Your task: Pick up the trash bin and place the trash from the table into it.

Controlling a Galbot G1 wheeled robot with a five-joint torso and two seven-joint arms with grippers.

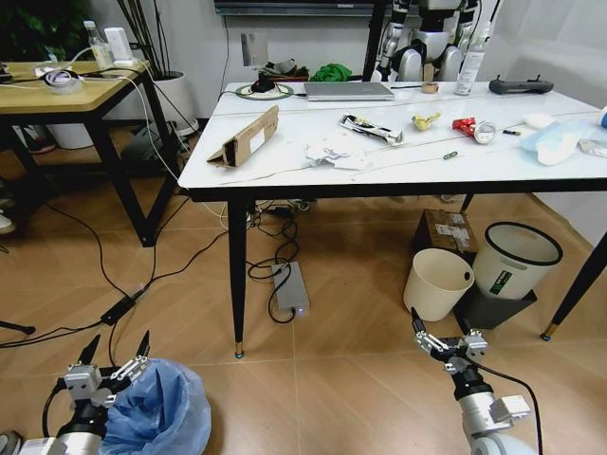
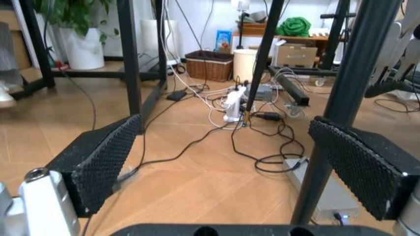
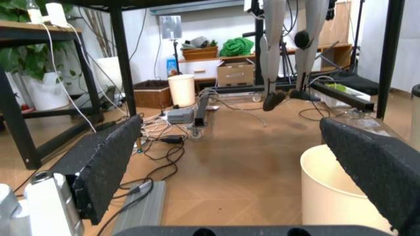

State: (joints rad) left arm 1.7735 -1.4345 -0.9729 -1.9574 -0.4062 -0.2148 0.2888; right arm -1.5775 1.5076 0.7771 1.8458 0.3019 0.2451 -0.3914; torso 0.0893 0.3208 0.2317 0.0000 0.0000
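The trash bin (image 1: 156, 409), lined with a crinkled light-blue bag, stands on the floor at the lower left, just right of my left gripper (image 1: 116, 351). That gripper is open and holds nothing; its pads (image 2: 105, 157) frame floor cables. My right gripper (image 1: 444, 332) hangs open and low at the right, near the cream bin (image 1: 437, 282). The trash lies on the table (image 1: 398, 171): a torn cardboard box (image 1: 248, 137), crumpled white paper (image 1: 334, 152), a wrapper (image 1: 372, 128), small yellow and red items, and a light-blue mask (image 1: 552, 142).
A white bin with a black rim (image 1: 515, 258) stands beside the cream bin (image 3: 331, 191) under the table's right end. A power strip (image 1: 290, 287) and cables lie by the black table leg (image 1: 236, 275). A wooden-topped table (image 1: 66, 95) stands at the left. A laptop (image 1: 347, 91) sits at the table's back.
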